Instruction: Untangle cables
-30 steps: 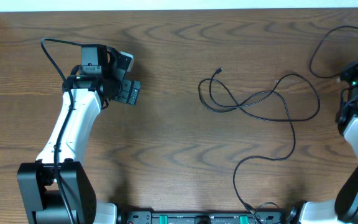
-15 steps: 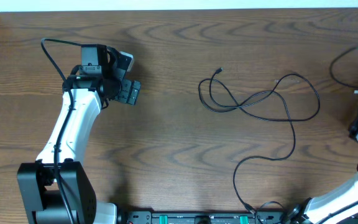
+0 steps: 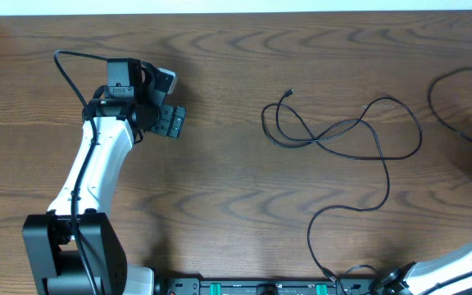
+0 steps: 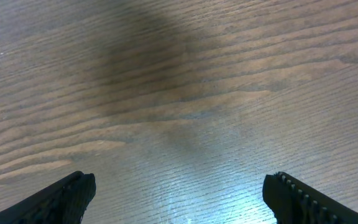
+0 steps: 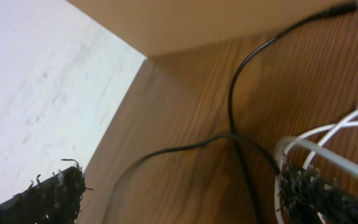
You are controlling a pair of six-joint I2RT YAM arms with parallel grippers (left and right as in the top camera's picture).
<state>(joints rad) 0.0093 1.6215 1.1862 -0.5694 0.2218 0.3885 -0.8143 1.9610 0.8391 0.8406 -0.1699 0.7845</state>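
Observation:
A long black cable (image 3: 359, 129) lies in loose loops at the table's centre right, its plug end (image 3: 289, 93) pointing to the back and its tail running toward the front edge. A second black cable (image 3: 449, 102) curves along the far right. In the right wrist view this black cable (image 5: 229, 134) crosses itself on the wood next to a white cable (image 5: 328, 132). My right gripper (image 5: 185, 193) is open above them, holding nothing. It sits at the overhead view's right edge, mostly out of frame. My left gripper (image 3: 170, 102) (image 4: 179, 202) hangs open over bare wood at the left, far from the cables.
The table's corner and its edge (image 5: 120, 106) show in the right wrist view, with pale floor (image 5: 36, 87) beyond. A raised tan board (image 5: 197, 22) borders the far side. The left arm (image 3: 97, 172) reaches from the front left.
My right gripper has opened and the arm has swung right, nearly out of the overhead view. The right-hand black cable shifted right and now lies on the table. The left arm is still.

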